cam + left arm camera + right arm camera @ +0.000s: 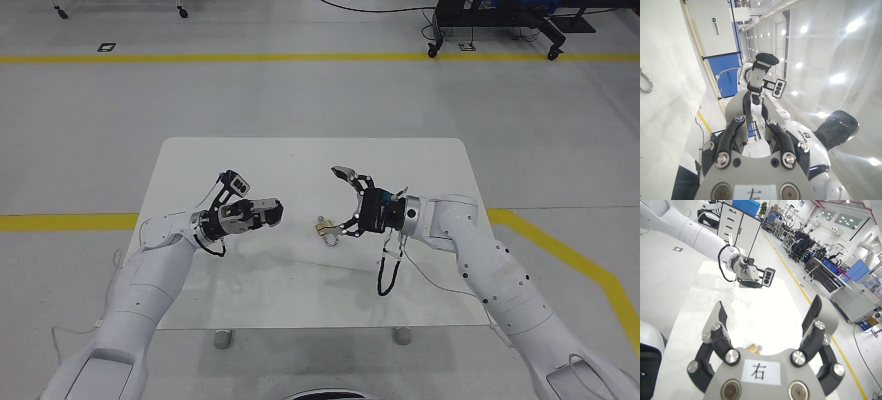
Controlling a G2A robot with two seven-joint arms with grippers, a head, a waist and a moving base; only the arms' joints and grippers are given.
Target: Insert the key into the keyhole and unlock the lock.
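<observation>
While the brass padlock lies mid-table, the right gripper hangs just beside it, spread wide. On the padlock's other side the left gripper hovers, nearly closed and holding nothing visible.

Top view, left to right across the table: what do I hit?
left gripper → padlock → right gripper, open, right beside the padlock

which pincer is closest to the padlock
The right pincer: its spread fingers sit right beside the padlock, while the left pincer, fingers together, is farther off.
</observation>
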